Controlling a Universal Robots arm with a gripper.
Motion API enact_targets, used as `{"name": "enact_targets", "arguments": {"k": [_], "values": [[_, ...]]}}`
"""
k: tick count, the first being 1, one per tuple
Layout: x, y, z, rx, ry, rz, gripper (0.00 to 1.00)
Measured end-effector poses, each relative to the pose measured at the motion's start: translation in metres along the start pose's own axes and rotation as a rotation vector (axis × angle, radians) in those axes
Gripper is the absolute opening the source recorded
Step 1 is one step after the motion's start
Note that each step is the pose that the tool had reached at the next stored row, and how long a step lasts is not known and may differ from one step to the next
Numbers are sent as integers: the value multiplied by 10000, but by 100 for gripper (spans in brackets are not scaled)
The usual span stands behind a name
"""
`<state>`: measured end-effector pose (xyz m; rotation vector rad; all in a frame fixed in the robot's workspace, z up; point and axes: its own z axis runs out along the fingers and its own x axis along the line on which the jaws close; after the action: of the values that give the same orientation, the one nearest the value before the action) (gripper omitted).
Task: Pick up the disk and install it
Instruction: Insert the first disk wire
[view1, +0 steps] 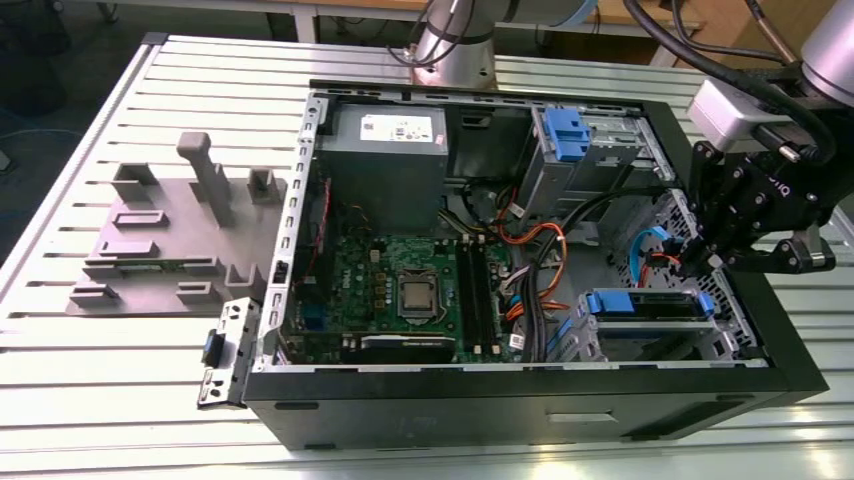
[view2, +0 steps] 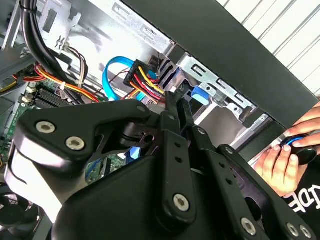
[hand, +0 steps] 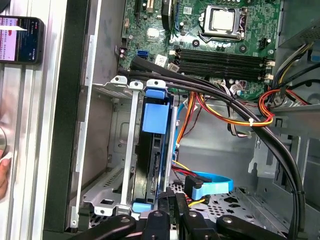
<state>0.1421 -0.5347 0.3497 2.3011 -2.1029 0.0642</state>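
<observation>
The disk (view1: 650, 305) sits in the metal drive cage (hand: 112, 85) in a near corner of the open computer case (view1: 534, 400), on the exterior view's right. In the first wrist view the disk (hand: 152, 150) stands edge-on, with its blue carrier rail facing the camera. My gripper (view1: 697, 262) hangs inside the case, just past the disk's cabled end. Both wrist views show its black fingers nearly closed, most likely with something thin between them, the gripper (hand: 175, 202) close beside the carrier. The gripper (view2: 178, 100) is also next to the blue carrier tab (view2: 199, 95).
A blue data cable (hand: 212, 182) and a red-yellow power plug (view2: 142, 75) lie by the fingertips. The motherboard (view1: 400, 280), grey power-supply box (view1: 387, 150) and an upright blue latch (view1: 563, 135) occupy the case. A grey fixture (view1: 174, 240) lies outside it. A person's hand (view2: 285, 160) rests beyond the case wall.
</observation>
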Motion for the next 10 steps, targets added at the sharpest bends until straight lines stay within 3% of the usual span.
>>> {"name": "enact_targets", "arguments": {"k": [8,10], "values": [[0,1,0,1,-1,0,17],[-1,12,0,56,5,3,17]]}}
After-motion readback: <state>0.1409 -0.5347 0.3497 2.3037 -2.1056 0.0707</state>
